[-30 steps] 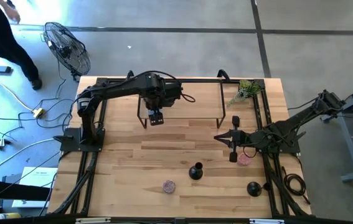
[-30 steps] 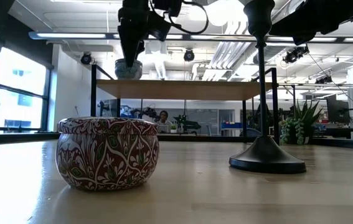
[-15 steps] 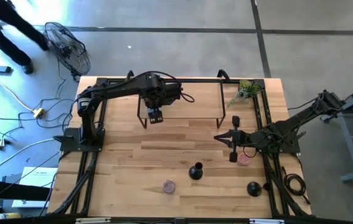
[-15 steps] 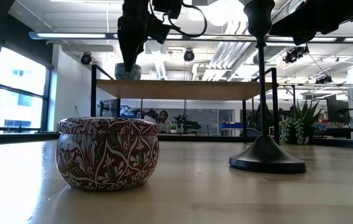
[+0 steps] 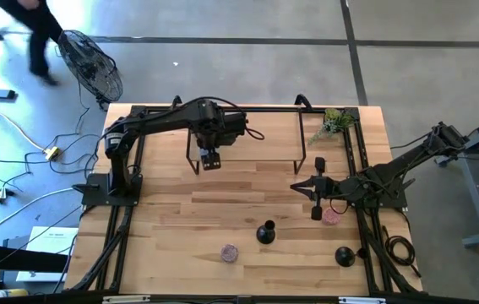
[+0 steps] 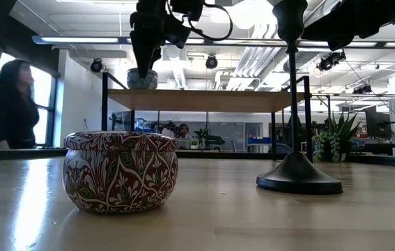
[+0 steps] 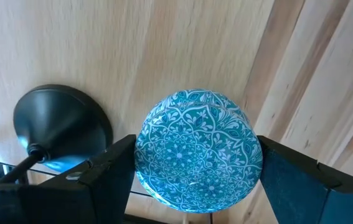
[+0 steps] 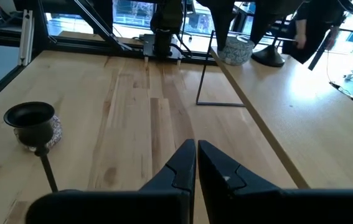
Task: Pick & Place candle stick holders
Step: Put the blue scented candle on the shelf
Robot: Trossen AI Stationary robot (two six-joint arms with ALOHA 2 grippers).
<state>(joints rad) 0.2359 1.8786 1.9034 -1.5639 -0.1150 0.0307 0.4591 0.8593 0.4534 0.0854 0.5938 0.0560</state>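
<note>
**Desk:** Where are the candle stick holders?

**Me:** From overhead, with the table's middle as the dial centre, I see one candle stick holder (image 5: pixel 265 233) standing near 6 o'clock. A second holder (image 5: pixel 345 256) is out toward 4 o'clock, near the table's edge. The left wrist camera shows a third holder (image 7: pixel 61 121). Its domed base stands on light wood just beside a blue tin (image 7: pixel 198 152), and I can't tell whether the two touch.

**Desk:** Is either hand holding one?

**Me:** No. The left gripper (image 5: pixel 210 159) is at about 11 o'clock over the raised shelf (image 6: pixel 204 99). Its fingers (image 7: pixel 111 168) are pressed against opposite sides of the blue tin, so it grips the tin and not a holder. The right gripper (image 5: pixel 307 187) is out at 3 o'clock, with its two fingers (image 8: pixel 182 165) pinched together and nothing between them.

**Desk:** What else is on the table?

**Me:** A patterned red tin (image 5: pixel 229 252) sits at about 7 o'clock, near the first holder. A pink tin (image 5: pixel 330 216) lies at 4 o'clock by the right arm. A small plant (image 5: pixel 334 122) stands at 1 o'clock. A person (image 6: pixel 9 104) stands off to one side beyond the table.
</note>
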